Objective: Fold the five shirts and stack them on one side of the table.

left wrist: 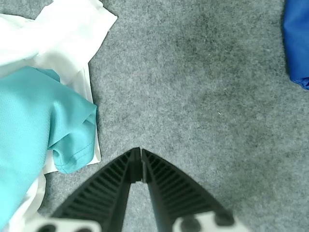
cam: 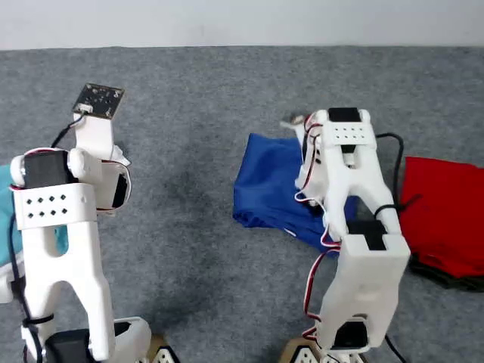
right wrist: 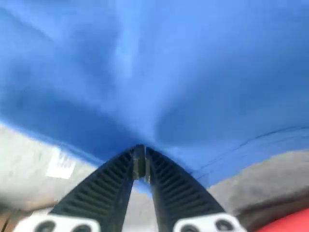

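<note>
A blue shirt (cam: 268, 185) lies folded at the table's middle. My right gripper (right wrist: 140, 166) is shut on a fold of the blue shirt (right wrist: 159, 72) near its front edge, with a white label (right wrist: 60, 164) beside it. A red shirt (cam: 442, 212) lies folded at the right on a dark shirt (cam: 454, 278). At the left edge, a teal shirt (left wrist: 34, 125) rests on a white shirt (left wrist: 63, 29). My left gripper (left wrist: 141, 166) is shut with nothing in it, above bare carpet beside the teal shirt (cam: 6, 204).
Grey carpet (cam: 181, 113) covers the table, with free room between the two arms and along the far side. The right arm (cam: 355, 197) stretches over the blue shirt. The left arm (cam: 60, 227) stands above the teal and white pile.
</note>
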